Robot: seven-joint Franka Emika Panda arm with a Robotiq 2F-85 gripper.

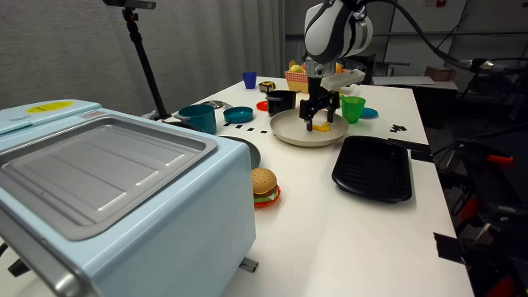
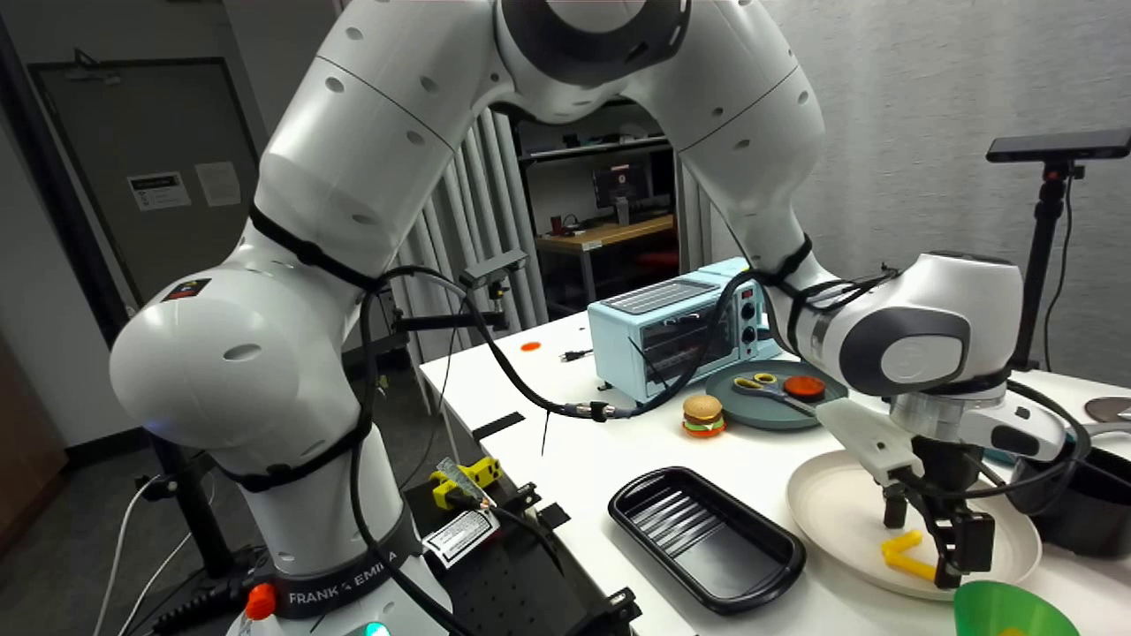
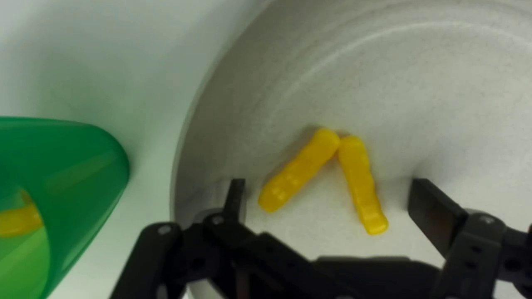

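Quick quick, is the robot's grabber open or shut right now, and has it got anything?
Gripper: open, holding nothing; two yellow sticks lie ungripped on the round plate.

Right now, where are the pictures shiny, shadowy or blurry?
Wrist view: soft shadows beside the yellow pieces on the plate; the gripper is dark and a bit blurry. In an exterior view, bright glare streaks the grey tray; in an exterior view, light glints in the pan.

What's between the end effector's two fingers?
Two yellow pieces, angled in a V on the beige plate; the wrist view shows it.
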